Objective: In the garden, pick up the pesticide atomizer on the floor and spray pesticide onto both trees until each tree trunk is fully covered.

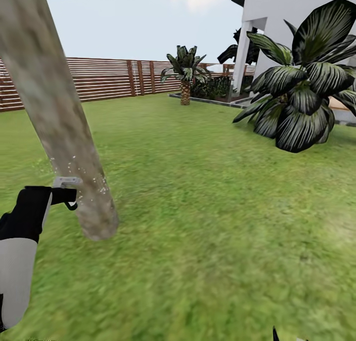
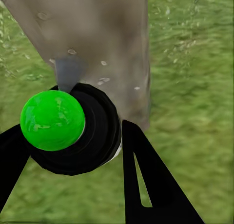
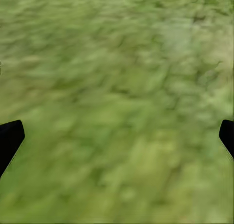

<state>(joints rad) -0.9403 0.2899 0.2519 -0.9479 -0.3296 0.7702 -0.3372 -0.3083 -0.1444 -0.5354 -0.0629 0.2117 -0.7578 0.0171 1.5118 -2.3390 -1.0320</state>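
1. Black and white, the robot's left arm fills the low left corner of the head view, and the left gripper [image 1: 63, 195] at its end reaches toward the tree
2. That gripper is closed around the pesticide atomizer [image 2: 73, 129], a dark round bottle with a bright green ball on top, and a black finger [image 2: 146, 185] presses on each side of it
3. From the head view, a small grey nozzle [image 1: 66, 182] pokes out just beside the bark
4. Pale and spotty, the tree trunk [image 1: 54, 113] is thick and leans across the left side of the head view, with its foot in the grass [image 1: 207, 222]
5. Tiny white drops [image 1: 101, 188] are dotted on the low part of the trunk near the nozzle, and the left wrist view shows drops on the bark too
6. Over bare grass hangs the right gripper [image 3: 117, 131], with its 2 black fingers spread wide and nothing between them
7. Far back, a brown wooden fence [image 1: 113, 79] runs along the lawn
8. Near the fence stands a small palm [image 1: 185, 76]
9. On the right, a big dark leafy plant [image 1: 301, 84] sits by a white house [image 1: 277, 5]
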